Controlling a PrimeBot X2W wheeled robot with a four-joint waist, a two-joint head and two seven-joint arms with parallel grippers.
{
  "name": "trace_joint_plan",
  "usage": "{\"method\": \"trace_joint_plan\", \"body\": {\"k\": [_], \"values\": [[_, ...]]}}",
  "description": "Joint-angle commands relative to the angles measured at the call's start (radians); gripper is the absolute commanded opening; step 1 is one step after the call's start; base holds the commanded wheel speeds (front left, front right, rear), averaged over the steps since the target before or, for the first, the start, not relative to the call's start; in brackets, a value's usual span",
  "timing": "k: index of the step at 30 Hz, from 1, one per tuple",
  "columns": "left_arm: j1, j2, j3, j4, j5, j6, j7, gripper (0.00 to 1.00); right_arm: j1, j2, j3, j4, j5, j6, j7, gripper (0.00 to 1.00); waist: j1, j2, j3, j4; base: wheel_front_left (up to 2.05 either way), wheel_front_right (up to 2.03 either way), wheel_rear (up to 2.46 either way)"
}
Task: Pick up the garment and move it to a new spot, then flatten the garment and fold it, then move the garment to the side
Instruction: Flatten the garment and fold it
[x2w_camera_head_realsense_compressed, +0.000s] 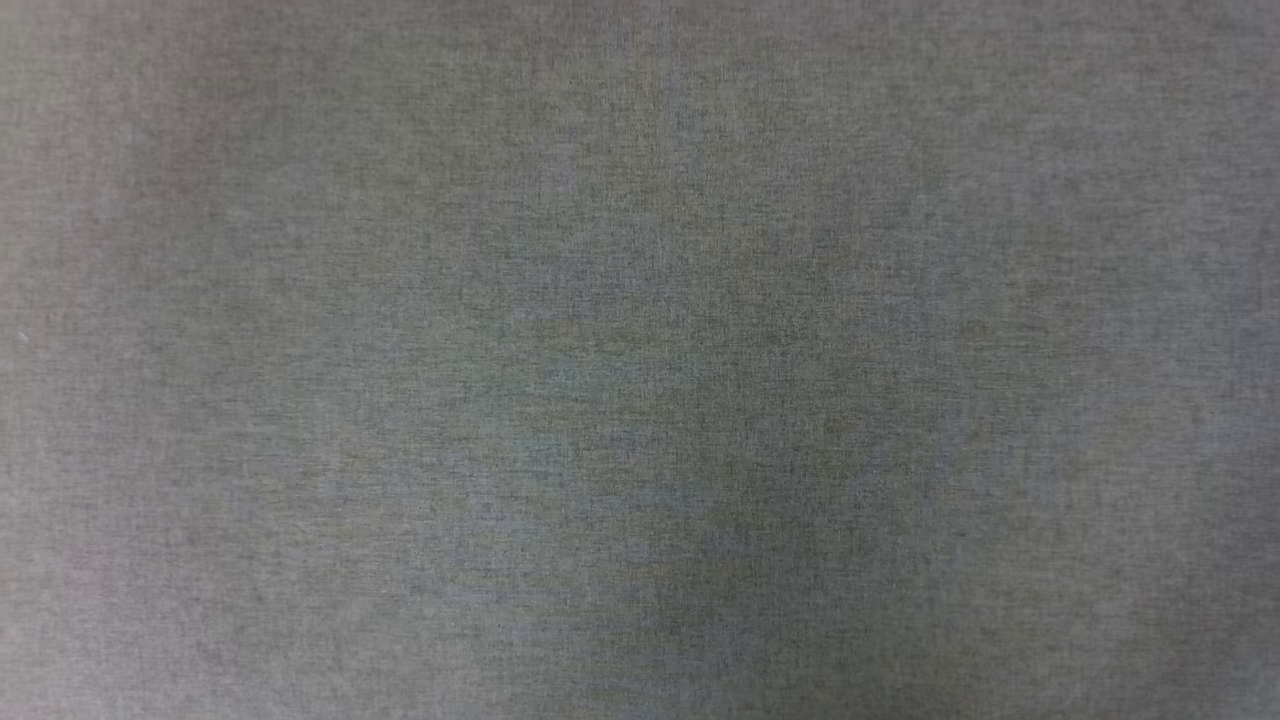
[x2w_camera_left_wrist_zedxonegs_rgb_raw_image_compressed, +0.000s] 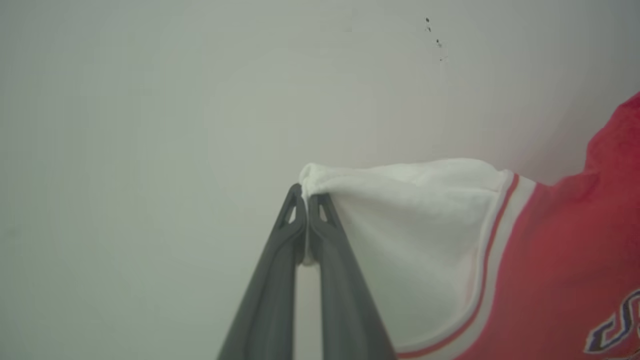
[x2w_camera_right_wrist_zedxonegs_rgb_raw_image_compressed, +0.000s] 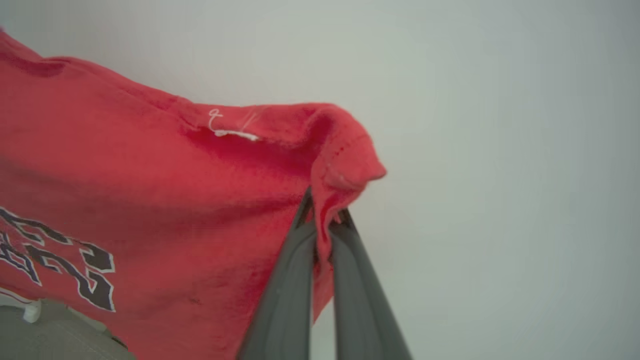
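Observation:
The garment is a red shirt with a white sleeve, red-white stripe trim and black white-outlined lettering. It hangs lifted in front of a pale wall. In the left wrist view my left gripper is shut on the tip of the white sleeve, and the cloth spreads away to the right. In the right wrist view my right gripper is shut on a bunched red corner of the garment, with the shirt stretching to the left and part of the print showing.
The head view looks at a plain grey cloth-like surface. A pale wall stands behind the garment, with a few small dark marks. A grey rounded part sits at the right wrist view's lower left.

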Motion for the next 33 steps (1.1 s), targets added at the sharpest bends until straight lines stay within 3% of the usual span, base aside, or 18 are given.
{"method": "trace_joint_plan", "body": {"k": [1,12,21,24,33], "values": [[0.028,-0.007,-0.005,0.014,-0.007,-0.003,-0.013,0.0,0.019,0.009,0.017,0.018,0.014,-0.001,-0.013,0.0,-0.0001,0.0,0.011,0.001,0.0,0.0,0.0],[0.266,-0.033,-0.057,0.107,-0.058,-0.039,-0.107,0.0,0.234,0.036,0.15,0.114,0.105,-0.001,-0.124,0.0,-0.0001,0.0,-0.013,0.01,0.0,0.0,0.0],[0.656,-0.001,-0.067,0.043,-0.149,-0.029,-0.162,0.0,0.541,0.015,0.254,0.056,0.21,-0.001,-0.204,0.0,-0.0001,0.0,-0.121,0.007,0.0,0.0,0.0],[0.806,0.01,-0.082,-0.021,-0.166,0.002,-0.167,0.0,0.649,-0.008,0.291,0.017,0.235,-0.001,-0.212,0.0,-0.0001,0.0,-0.171,0.01,0.0,0.0,0.0],[1.222,0.117,-0.14,-0.282,-0.232,0.127,-0.115,0.0,0.919,-0.107,0.391,-0.109,0.308,-0.001,-0.192,0.0,-0.0001,0.0,-0.32,0.008,0.0,0.0,0.0]]}}
